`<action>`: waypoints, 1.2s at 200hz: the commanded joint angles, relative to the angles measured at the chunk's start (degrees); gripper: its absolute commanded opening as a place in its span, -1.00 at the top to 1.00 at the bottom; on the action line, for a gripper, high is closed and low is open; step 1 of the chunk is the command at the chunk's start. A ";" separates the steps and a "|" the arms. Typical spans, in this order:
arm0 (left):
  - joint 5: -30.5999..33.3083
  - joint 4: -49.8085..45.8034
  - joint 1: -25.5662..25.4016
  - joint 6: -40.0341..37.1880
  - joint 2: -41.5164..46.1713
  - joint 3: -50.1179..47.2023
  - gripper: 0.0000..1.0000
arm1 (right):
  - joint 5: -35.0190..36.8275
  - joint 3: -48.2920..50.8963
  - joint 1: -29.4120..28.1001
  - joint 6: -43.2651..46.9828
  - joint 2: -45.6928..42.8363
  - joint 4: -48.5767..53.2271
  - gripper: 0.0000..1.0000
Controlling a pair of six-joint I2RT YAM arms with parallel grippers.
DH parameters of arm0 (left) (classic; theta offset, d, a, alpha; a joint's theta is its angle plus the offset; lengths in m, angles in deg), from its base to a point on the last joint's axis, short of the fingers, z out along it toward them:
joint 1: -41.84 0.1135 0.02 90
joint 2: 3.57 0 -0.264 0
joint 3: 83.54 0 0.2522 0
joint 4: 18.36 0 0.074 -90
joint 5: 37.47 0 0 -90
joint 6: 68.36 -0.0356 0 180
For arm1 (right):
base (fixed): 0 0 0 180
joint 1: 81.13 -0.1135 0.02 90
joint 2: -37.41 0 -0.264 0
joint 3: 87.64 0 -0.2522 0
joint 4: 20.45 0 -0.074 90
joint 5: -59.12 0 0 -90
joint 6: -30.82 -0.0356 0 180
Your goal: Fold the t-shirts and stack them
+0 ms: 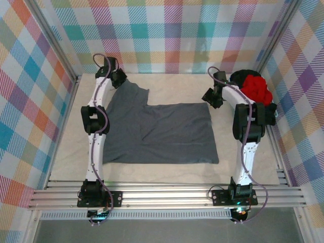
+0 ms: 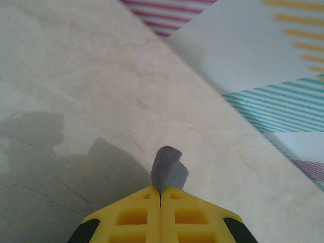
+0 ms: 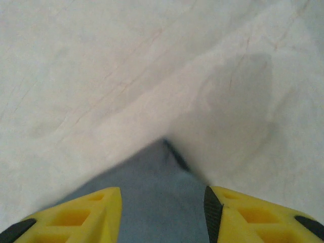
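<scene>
Top external view gives us the dark grey t-shirt (image 1: 162,134) spread flat on the pale table (image 1: 66,152) between the two arms, with its upper left part reaching toward the back wall. We see the left gripper (image 1: 117,78) at that far left corner of the shirt, and the right gripper (image 1: 211,97) at the shirt's far right corner.

Left wrist view shows us yellow fingers (image 2: 136,215) pressed together, with a small fold of grey cloth pinched between the tips and sticking up above them.

Right wrist view shows us that gripper's two pads (image 3: 76,215) standing apart. A corner of the grey shirt lies flat on the table between them, loose as far as we can tell.

From above we also find a crumpled red t-shirt (image 1: 255,88) in the far right corner beside the right arm, lying against a black t-shirt (image 1: 243,75) just behind it.
</scene>
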 commanded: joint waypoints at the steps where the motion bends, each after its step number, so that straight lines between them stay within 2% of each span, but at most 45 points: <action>1: -1.71 -0.14 0.02 -1.02 3.87 -0.22 1.00 | 3.01 -6.48 0.22 1.82 3.93 3.27 0.07; 29: -3.25 0.27 0.44 -0.37 4.25 -0.22 1.00 | 2.82 -12.21 0.20 2.45 8.36 7.94 0.13; 61: -4.58 1.12 0.59 -0.29 4.67 -0.20 1.00 | 0.97 -9.94 0.14 2.05 8.36 7.10 0.14; 87: -5.32 1.32 0.66 -0.20 4.93 -0.24 1.00 | -0.58 -10.40 -0.02 2.03 9.54 7.07 0.24; 143: -7.38 0.79 1.10 -0.32 5.10 -0.31 1.00 | -2.08 -12.12 -0.50 1.89 10.86 8.81 0.59; 175: -9.01 0.41 1.10 -1.33 5.99 -0.29 1.00 | -0.17 -9.78 -0.51 1.24 8.74 7.78 1.00; 219: -11.11 -5.56 1.54 -7.10 10.61 -2.19 1.00 | 0.13 -5.76 -0.60 3.15 1.71 4.25 1.00; 240: -11.70 -2.03 2.23 -8.37 18.59 -14.66 1.00 | -0.87 -4.14 -0.61 4.74 -0.96 5.13 1.00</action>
